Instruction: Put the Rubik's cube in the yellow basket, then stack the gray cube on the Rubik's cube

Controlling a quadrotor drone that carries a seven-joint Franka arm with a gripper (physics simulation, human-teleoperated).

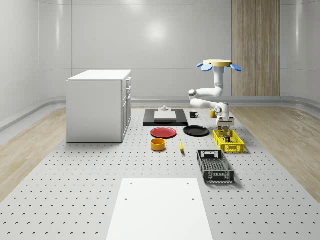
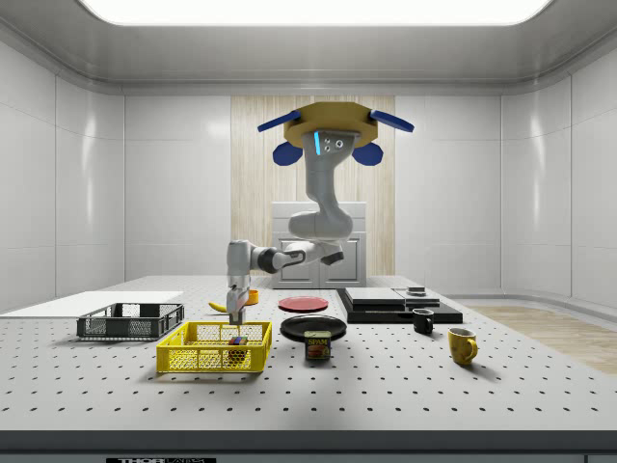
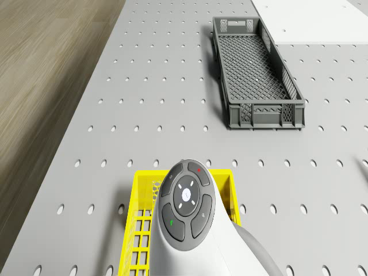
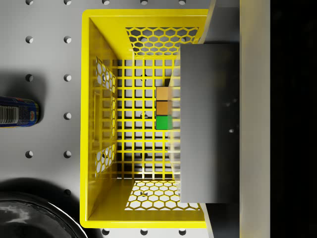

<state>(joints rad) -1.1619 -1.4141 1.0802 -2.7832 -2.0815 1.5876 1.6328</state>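
Pale panelled walls [image 1: 150, 45], wood strip [image 1: 255, 47], perforated grey desk [image 1: 75, 190], white cabinet [image 1: 97, 107], ceiling light panel [image 2: 308, 10].

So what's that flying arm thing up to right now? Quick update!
Drone hovering near yellow basket. Gripper lowered over the basket. Rubik's cube inside basket, beneath the gripper. Nothing blocking.
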